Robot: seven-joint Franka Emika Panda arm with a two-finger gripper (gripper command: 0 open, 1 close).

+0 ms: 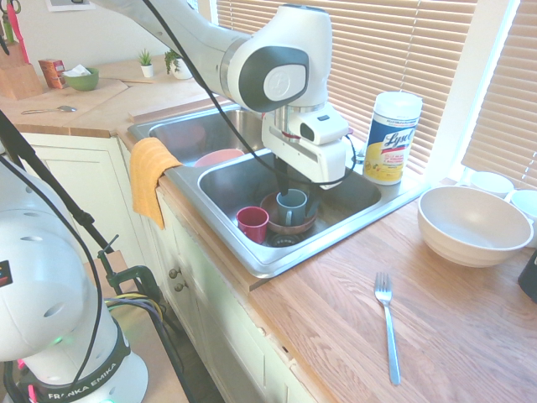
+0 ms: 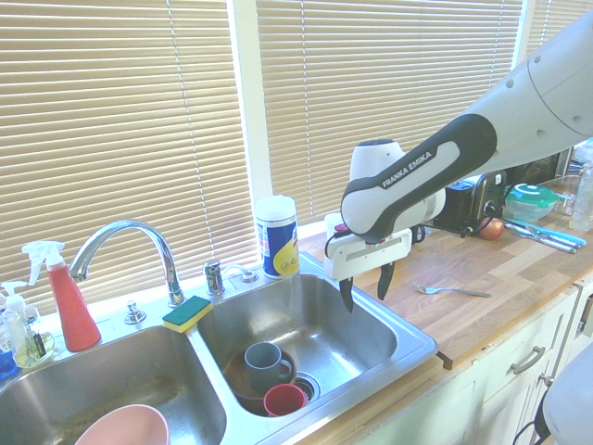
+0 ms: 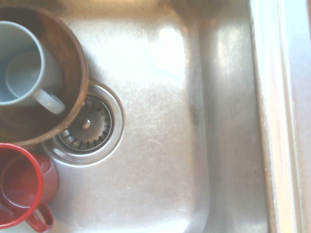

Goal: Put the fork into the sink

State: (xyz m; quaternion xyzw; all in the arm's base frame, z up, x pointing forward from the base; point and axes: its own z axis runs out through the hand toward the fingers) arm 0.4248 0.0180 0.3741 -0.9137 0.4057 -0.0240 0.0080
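In the first exterior view the slim silver four-tined fork (image 1: 388, 327) lies flat on the wooden countertop (image 1: 336, 319), tines toward the large white bowl (image 1: 474, 225), handle running toward the counter's front edge. It sits well apart from the white arm's two-finger gripper (image 1: 294, 186), which hangs over the stainless steel double-basin sink (image 1: 252, 256). In the second exterior view the gripper (image 2: 367, 286) points straight down above the right basin, fingers spread and empty; the fork (image 2: 452, 291) lies beyond the sink's rim, to the gripper's right, its length roughly along the counter. The wrist view shows the basin floor (image 3: 160, 145), the drain (image 3: 87, 124), a grey mug (image 3: 22, 68) in a brown bowl and a red cup (image 3: 22, 187); no fork.
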